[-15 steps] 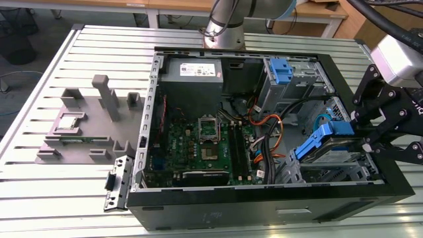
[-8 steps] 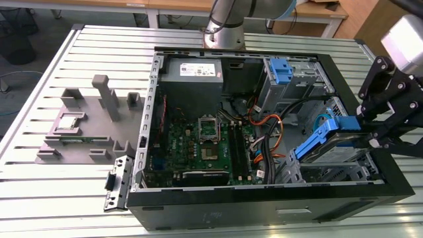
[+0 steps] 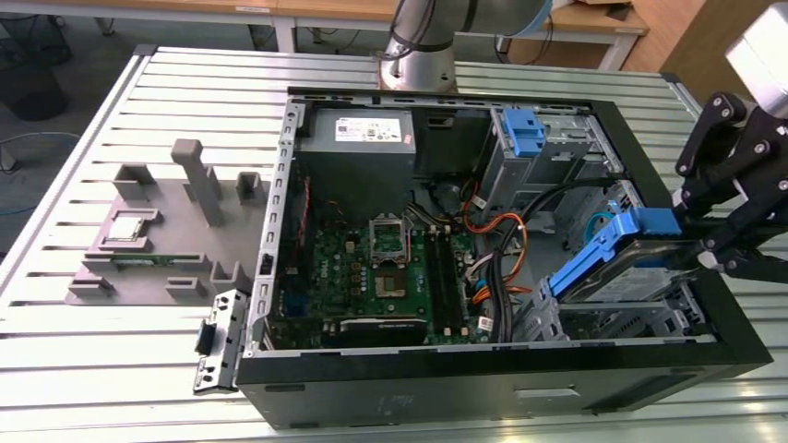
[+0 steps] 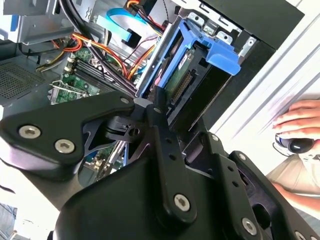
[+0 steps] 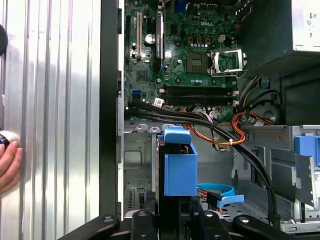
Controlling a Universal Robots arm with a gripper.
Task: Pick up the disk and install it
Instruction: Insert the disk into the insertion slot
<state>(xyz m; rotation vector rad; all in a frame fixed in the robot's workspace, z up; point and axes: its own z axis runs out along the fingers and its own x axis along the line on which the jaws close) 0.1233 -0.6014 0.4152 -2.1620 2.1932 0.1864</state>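
Ext. view, going from its left to its right. All places are given vs. the case [image 3: 493, 378], which lies open on the slatted table [image 3: 99, 369].

- Outside the case, on the exterior view's left: grey rack [image 3: 161, 245] w/ upright posts, apart from the case wall.
- Black strip [image 3: 216, 341] lies just beside the case's near corner on that side.
- Inside the case, ctr of the floor: green circuit board [image 3: 369, 277].
- Grey power box [image 3: 357, 129] sits against the case's far wall.
- Orange cables [image 3: 499, 231] run btw the board and the drive side of the case.
- Inside the case, far corner on the exterior view's right: bare blue bracket [image 3: 523, 129] in a bay.
- Inside the case, near corner on that side: disk [image 3: 634, 268], silver w/ blue frame, tilted. One end points down into the case, the other is raised at the case rim. It is above the metal drive cage [image 3: 615, 318]; can't tell if they touch.
- Gripper [image 3: 711, 247] is at the case rim on the same side, fingers clamped on the disk's raised end.
- Both wrist views: disk [image 4: 182, 75] [image 5: 179, 172] reaches out from the gripper [image 4: 177, 120] [image 5: 175, 220] into the case.
- Outside the case, on the table: a person's hand [image 4: 300, 117] [image 5: 7, 165].
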